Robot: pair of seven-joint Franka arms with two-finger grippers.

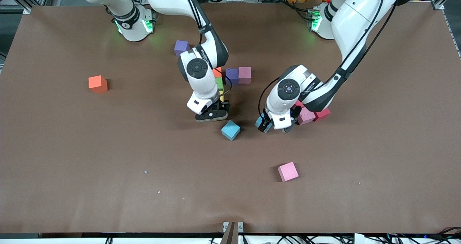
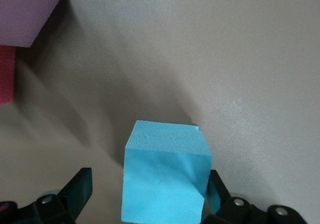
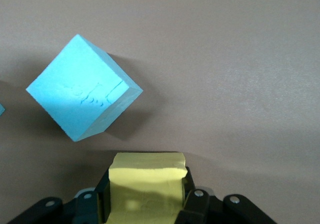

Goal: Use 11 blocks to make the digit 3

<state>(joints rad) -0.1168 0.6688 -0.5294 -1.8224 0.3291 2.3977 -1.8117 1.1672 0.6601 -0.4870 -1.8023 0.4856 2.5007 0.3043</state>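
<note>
A pink block point(image 1: 287, 171) lies nearest the front camera. Farther back, a loose light blue block point(image 1: 230, 129) sits on the table point(image 1: 108, 164). The left gripper point(image 1: 274, 127) stands spread wide around another blue block point(image 2: 165, 179). The right gripper point(image 1: 212, 115) clamps a yellow block point(image 3: 146, 181), at the end of the unfinished figure point(image 1: 230, 79).

The right gripper point(image 1: 212, 116) hangs low beside the light blue cube point(image 1: 230, 130), clamped on a yellow cube point(image 3: 147, 184). The left gripper point(image 1: 275, 127), jaws spread, straddles another light blue cube point(image 2: 165, 179) nearby.
</note>
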